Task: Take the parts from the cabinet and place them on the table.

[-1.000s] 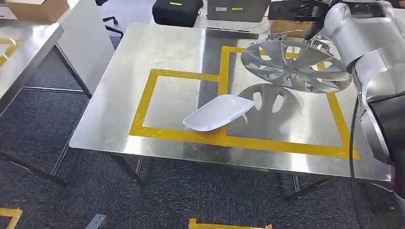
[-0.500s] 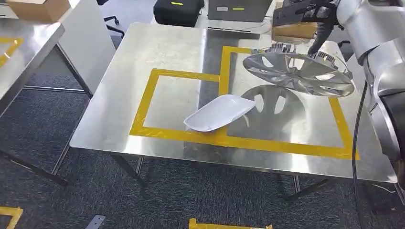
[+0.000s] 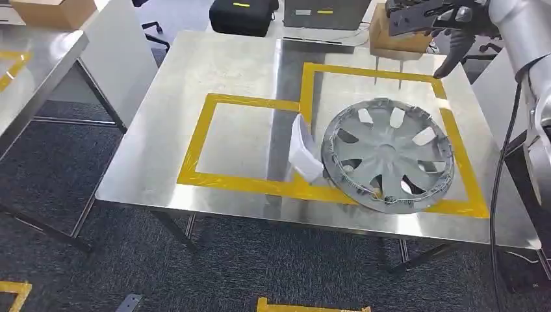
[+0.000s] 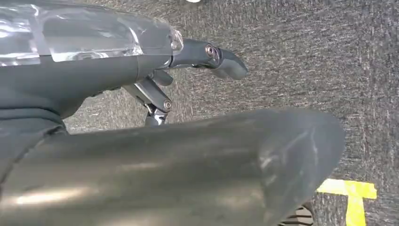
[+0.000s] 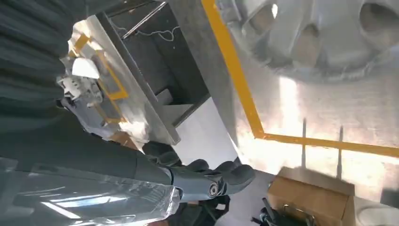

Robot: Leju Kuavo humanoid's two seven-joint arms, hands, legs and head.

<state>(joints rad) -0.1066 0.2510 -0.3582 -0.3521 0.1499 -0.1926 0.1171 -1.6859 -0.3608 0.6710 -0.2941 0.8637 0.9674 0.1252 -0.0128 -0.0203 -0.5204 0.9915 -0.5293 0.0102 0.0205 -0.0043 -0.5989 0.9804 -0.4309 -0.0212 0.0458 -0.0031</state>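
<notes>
A silver hubcap (image 3: 388, 156) lies flat on the steel table (image 3: 221, 65), inside the right-hand yellow taped square, and the same hubcap (image 5: 320, 33) appears in the right wrist view. A white plastic part (image 3: 304, 149) is tipped up on its edge against the hubcap's left rim. My right hand (image 3: 448, 26) hovers above the table's far right corner, fingers (image 5: 211, 181) spread and holding nothing. My left hand (image 4: 207, 54) hangs over the carpet floor with nothing in it, its fingers extended.
A cardboard box (image 3: 399, 36) sits at the table's far edge under my right hand, with a black case (image 3: 242, 14) behind the table. A second steel table (image 3: 32, 65) and a white panel (image 3: 120, 52) stand to the left. Yellow tape (image 3: 201, 136) marks two squares.
My right hand let go of the hubcap, which dropped flat onto the table and knocked the white part up on its edge. The hand moved to the right.
</notes>
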